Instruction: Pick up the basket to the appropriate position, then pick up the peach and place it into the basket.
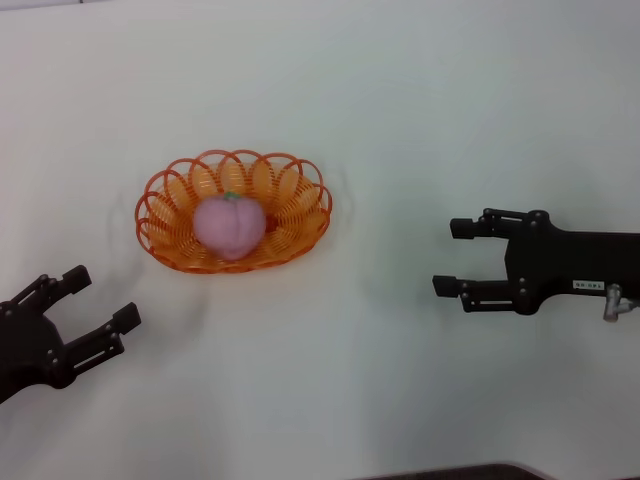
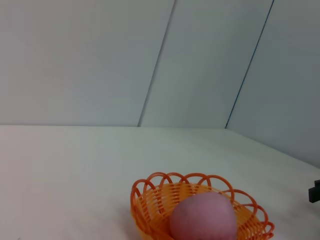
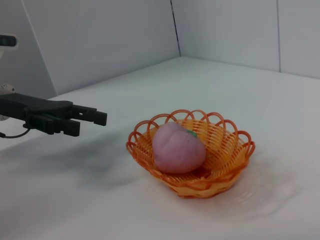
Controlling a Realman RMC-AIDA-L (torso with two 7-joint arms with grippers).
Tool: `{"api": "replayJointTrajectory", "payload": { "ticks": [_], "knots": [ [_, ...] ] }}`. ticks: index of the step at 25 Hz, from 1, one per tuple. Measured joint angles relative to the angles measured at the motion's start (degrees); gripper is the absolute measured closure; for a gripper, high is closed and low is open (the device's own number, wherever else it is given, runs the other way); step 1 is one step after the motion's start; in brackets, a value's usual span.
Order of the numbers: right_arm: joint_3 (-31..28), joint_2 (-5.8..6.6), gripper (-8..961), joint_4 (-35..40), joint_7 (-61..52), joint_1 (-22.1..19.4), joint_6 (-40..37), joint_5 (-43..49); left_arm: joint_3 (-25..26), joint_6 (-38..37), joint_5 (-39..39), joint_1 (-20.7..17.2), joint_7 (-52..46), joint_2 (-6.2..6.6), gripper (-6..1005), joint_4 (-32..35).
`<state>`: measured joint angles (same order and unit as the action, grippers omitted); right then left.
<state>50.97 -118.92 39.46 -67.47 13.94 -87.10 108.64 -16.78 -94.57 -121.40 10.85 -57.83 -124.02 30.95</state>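
The orange wire basket (image 1: 160, 205) stands on the white table left of centre. The pink-mauve peach (image 1: 229, 224) with its green stem tip lies inside it. Basket (image 2: 150, 197) and peach (image 2: 202, 218) show in the left wrist view, and basket (image 3: 230, 150) and peach (image 3: 177, 148) in the right wrist view. My left gripper (image 1: 98, 298) is open and empty, near the front left, apart from the basket. It also shows in the right wrist view (image 3: 92, 121). My right gripper (image 1: 450, 257) is open and empty, well to the right of the basket.
The white table (image 1: 400, 120) spreads around the basket. Grey wall panels (image 2: 100, 60) stand behind the table. A dark edge (image 1: 480, 472) shows at the table's front.
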Motion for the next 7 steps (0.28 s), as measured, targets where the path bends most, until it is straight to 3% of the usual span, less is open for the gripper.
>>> {"api": "replayJointTrajectory", "payload": {
  "ticks": [7],
  "knots": [
    [-0.2, -0.29, 115, 0.0, 0.0, 0.4, 0.1, 0.1, 0.0, 0.4, -0.2, 0.2, 0.0, 0.0, 115, -0.1]
  ]
}}
